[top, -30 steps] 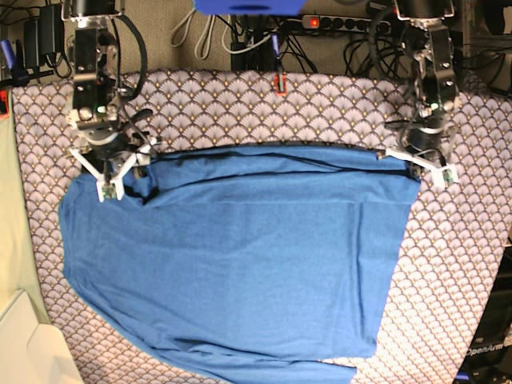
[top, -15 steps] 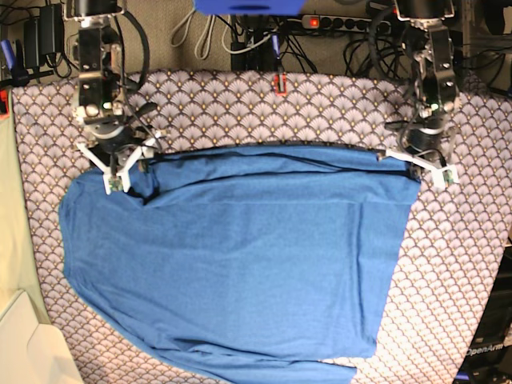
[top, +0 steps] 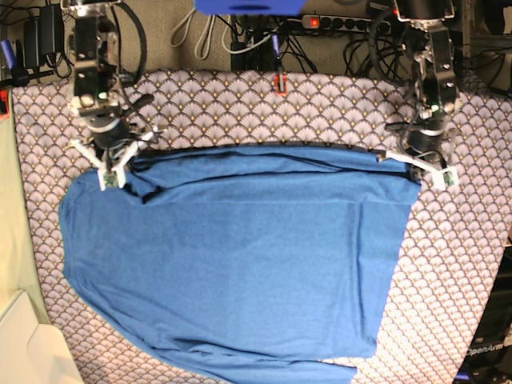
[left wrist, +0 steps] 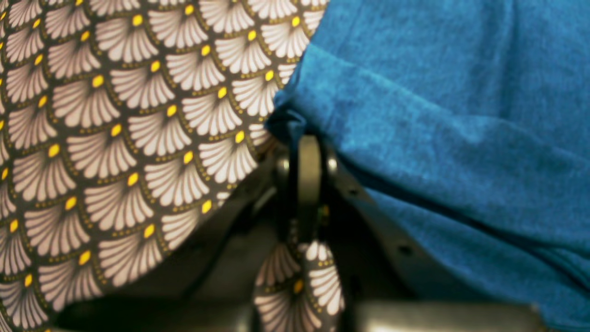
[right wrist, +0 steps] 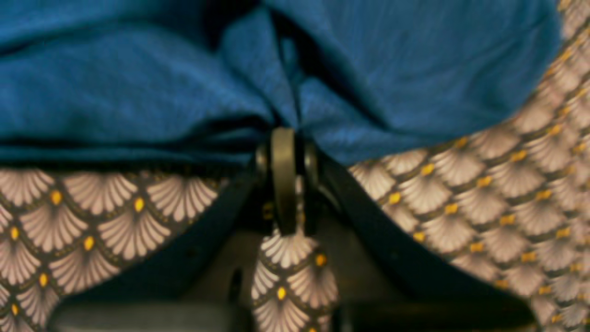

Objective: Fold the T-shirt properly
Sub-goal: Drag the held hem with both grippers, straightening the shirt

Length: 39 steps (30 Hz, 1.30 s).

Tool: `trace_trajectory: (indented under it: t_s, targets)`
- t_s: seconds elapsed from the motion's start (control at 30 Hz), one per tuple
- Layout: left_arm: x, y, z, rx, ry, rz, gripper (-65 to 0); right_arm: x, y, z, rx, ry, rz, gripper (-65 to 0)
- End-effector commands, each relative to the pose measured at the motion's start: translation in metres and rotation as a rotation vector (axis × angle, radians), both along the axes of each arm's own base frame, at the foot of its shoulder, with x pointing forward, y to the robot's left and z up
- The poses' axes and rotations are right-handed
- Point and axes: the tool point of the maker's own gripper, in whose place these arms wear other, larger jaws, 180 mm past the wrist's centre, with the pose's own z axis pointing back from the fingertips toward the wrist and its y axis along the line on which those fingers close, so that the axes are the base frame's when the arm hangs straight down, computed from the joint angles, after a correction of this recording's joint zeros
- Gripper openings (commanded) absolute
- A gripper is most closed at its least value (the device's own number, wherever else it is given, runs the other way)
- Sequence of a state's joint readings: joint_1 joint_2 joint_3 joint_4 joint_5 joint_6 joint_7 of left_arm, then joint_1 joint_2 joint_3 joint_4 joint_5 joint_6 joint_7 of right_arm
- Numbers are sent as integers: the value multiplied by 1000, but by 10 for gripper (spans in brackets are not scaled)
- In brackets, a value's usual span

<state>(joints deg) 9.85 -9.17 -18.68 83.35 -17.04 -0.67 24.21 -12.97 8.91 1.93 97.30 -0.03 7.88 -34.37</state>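
While both arms sit at the far edge of the T-shirt, the garment lies spread flat on the table cover, filling the middle of the base view from about 9 o'clock round to 6 o'clock. Its top edge runs roughly straight from 10 o'clock to 2 o'clock, with a dark fold line just below it. The lower hem curves toward 7 o'clock and is cut off by the bottom frame edge.

Right gripper at 10 o'clock in base view: jaws pinched together on the shirt's upper corner. Right wrist view confirms it, jaws narrow, blue fabric bunched into creases right at the right gripper's tip, scallop cover showing at 4 o'clock and 8 o'clock.

Left gripper at 2 o'clock in base view: also clamped down, on the opposite top corner. Left wrist view shows jaws narrow, the left gripper nipping a small fold of shirt edge; cloth fills 12 to 5 o'clock, cover fills 7 to 11 o'clock.

Shirt corner at the right gripper looks slightly pulled up and wrinkled; the rest stays flat on the cover.

Containers: a pale box-like thing at 8 o'clock, only partly in frame, contents cannot tell. Power strip and cables sit beyond the table at 12 o'clock.
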Motion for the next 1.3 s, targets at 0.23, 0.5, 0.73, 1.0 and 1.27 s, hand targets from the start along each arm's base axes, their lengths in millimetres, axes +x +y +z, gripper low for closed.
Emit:
trace_trajectory:
  t_s: [0.23,0.5,0.73,1.0,1.27]
  targets:
    - [2,4,19,27,-54,-6,-645,-9,-5,14,-28,-34,19,-644]
    - [-13,6,17,45,-34,-18,-645,-25,-13,10,-36,-16,2,-644]
    - [-29,4,25,65,-36,-39,-645,-45,-8,22,-35,-62,23,-644]
    - [-54,4,36,100,-30,-57,-645,-74,-5,11,-27,-34,37,-644]
    - [-87,27,40,138,6,-7,-645,-100,-2,4,-17,-19,53,-644]
